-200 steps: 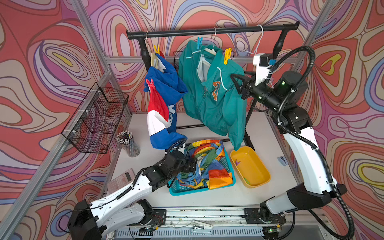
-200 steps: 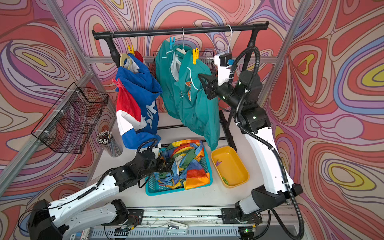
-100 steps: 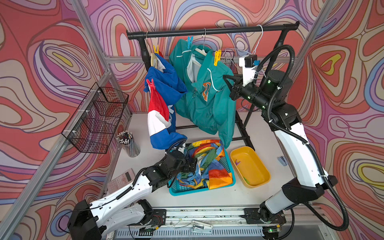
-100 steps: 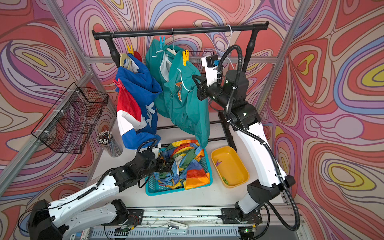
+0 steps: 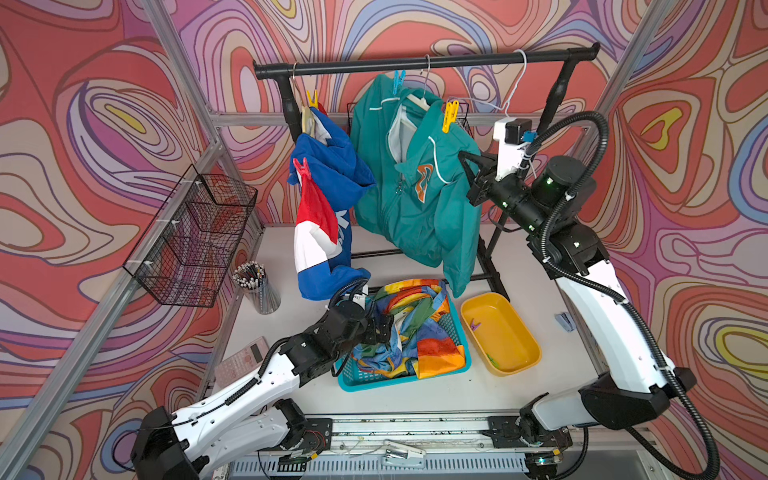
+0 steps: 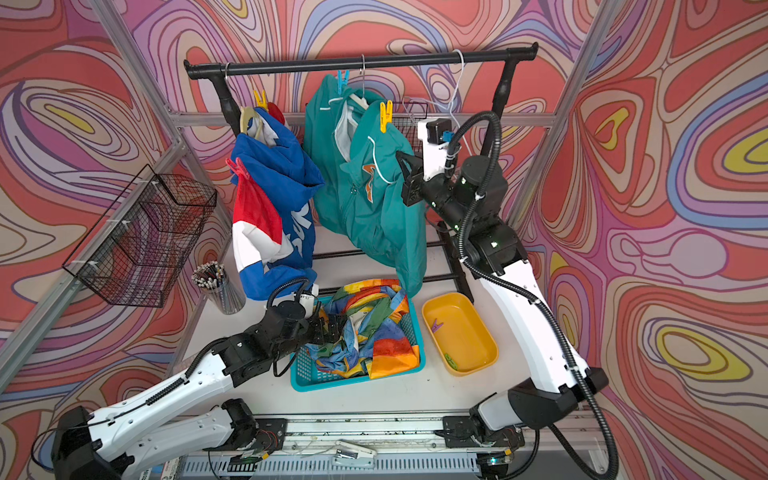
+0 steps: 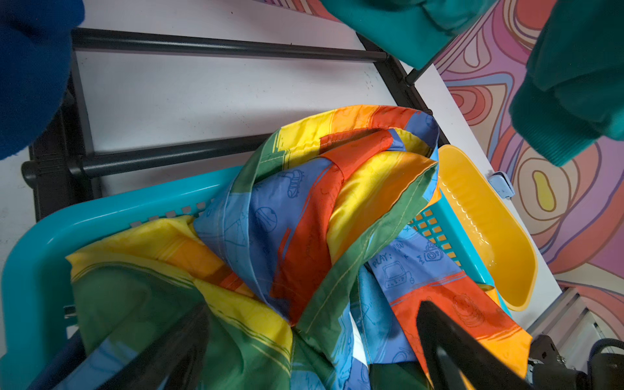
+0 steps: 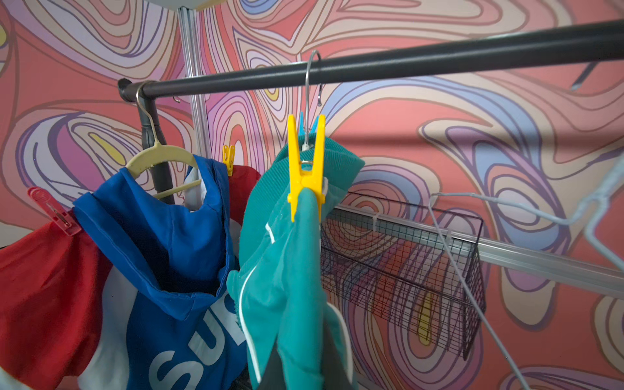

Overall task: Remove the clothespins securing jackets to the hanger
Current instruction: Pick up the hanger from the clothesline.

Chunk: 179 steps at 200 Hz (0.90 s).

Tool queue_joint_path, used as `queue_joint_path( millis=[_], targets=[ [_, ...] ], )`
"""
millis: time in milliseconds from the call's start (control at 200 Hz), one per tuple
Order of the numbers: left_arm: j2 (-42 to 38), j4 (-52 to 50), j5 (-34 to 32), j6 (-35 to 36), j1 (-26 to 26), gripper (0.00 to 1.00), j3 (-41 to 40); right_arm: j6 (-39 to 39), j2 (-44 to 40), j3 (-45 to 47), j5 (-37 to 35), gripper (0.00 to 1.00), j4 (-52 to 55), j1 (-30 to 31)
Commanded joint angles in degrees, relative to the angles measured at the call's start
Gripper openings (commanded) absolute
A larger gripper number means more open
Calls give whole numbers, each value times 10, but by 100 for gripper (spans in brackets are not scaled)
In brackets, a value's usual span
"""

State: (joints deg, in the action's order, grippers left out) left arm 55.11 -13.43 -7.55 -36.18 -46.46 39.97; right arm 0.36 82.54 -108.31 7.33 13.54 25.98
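A teal jacket (image 5: 411, 216) hangs from the black rail (image 5: 415, 64), pinned by a yellow clothespin (image 5: 450, 115) (image 8: 305, 169) and a blue clothespin (image 5: 398, 81). My right gripper (image 5: 464, 160) (image 8: 297, 358) is shut on a fold of its shoulder, below the yellow pin. The blue jacket (image 5: 328, 166) carries a yellow clothespin (image 5: 311, 99) and a red one (image 5: 302, 166). The rainbow jacket (image 5: 411, 332) lies in the teal basket (image 5: 465, 361); my left gripper (image 5: 384, 328) (image 7: 310, 337) stands open over it.
A yellow tray (image 5: 528, 357) with a purple pin (image 5: 475, 324) and a green pin (image 5: 490, 359) sits right of the basket. An empty white wire hanger (image 5: 505, 99) hangs by my right wrist. A wire basket (image 5: 195, 241), pencil cup (image 5: 255, 286) and calculator (image 5: 243, 365) stand left.
My right gripper has shut on the teal jacket's fabric. The jacket swung left and has come back to the right with the arm. The left arm has not moved.
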Motion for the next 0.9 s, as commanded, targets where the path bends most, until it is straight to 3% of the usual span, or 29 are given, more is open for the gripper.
queue_joint_path(
  millis=[0, 240, 891],
  targets=[
    [-2, 2, -8, -8, -1, 97, 18, 31, -31, 11, 6, 0, -154, 2],
    [-6, 3, -7, -13, 0, 97, 22, 45, -5, -27, 28, 0, -202, 2],
    [-16, 0, -24, -14, -1, 97, 15, 33, 34, -25, -25, 0, -311, 2]
  ],
)
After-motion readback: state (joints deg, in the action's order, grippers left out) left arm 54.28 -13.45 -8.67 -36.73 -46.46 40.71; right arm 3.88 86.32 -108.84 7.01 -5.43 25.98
